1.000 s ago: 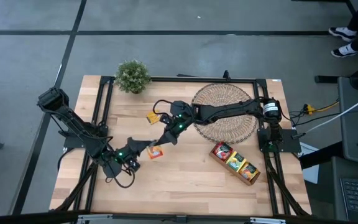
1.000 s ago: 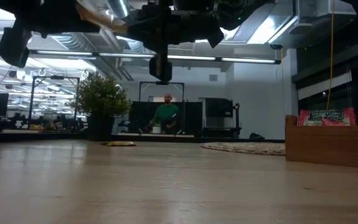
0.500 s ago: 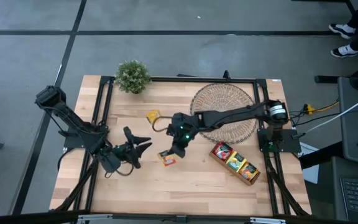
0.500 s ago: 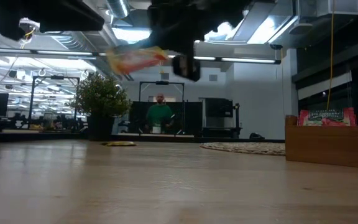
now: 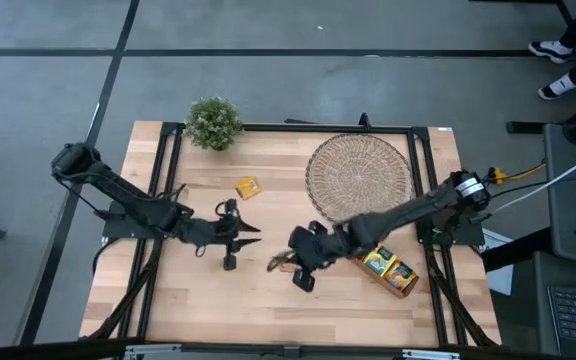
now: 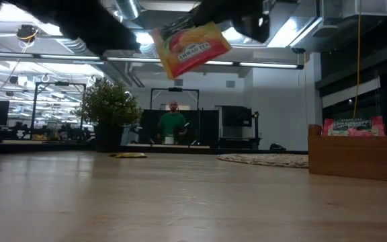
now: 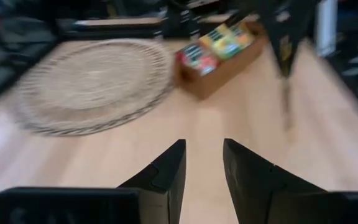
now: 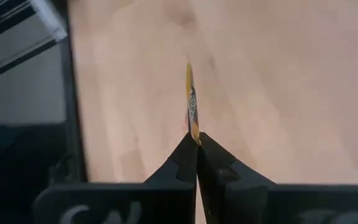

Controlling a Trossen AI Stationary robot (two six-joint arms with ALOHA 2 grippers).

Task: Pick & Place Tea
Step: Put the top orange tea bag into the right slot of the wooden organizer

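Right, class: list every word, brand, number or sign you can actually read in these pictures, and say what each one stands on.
"AHMAD TEA": on the red and yellow tea sachet held in the right gripper, low view; it reads faintly.
Print on the sachets in the wooden tray: too blurred to read.
Yellow sachet lying on the table: too small to read.
Nothing else is legible.

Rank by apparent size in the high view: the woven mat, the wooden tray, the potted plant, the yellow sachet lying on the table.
1. Woven mat, plainly largest.
2. Wooden tray, partly hidden by the right arm.
3. Potted plant, close to the tray; ranking unsure.
4. Yellow sachet, smallest.
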